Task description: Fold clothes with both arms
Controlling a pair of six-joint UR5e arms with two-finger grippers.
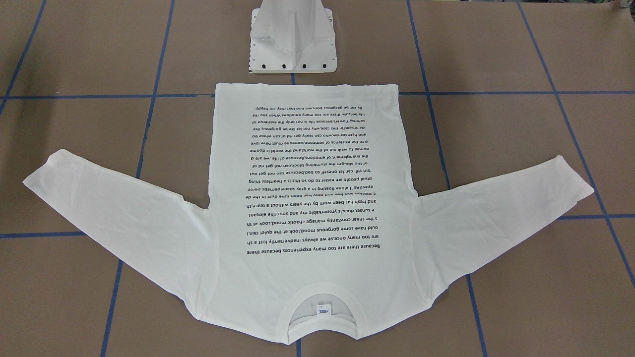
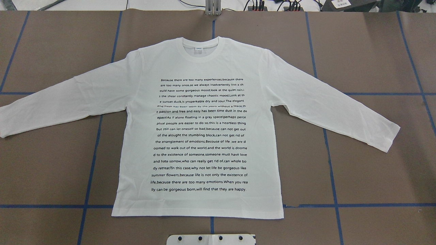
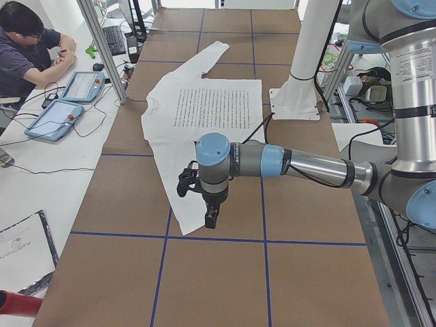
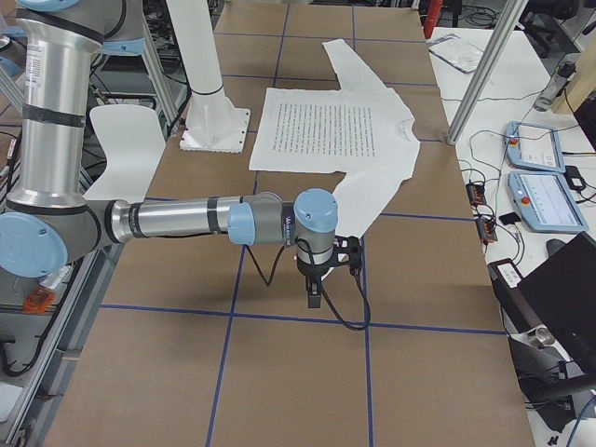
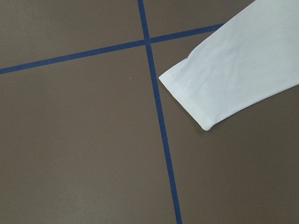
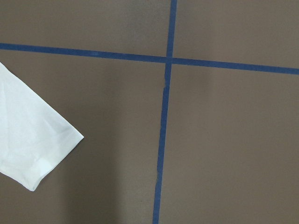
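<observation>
White T-shirt point(image 2: 136, 143) lies flat, sleeves point(image 2: 340, 112) spread, brown table point(image 2: 374, 183) around it.

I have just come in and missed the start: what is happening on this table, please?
A white long-sleeved T-shirt lies flat on the table, print up, both sleeves spread, with no fold made yet. Nothing holds it. The left gripper hangs over the table near the left cuff, the right gripper near the right cuff. Whether the grippers are open cannot be told from these views.
</observation>
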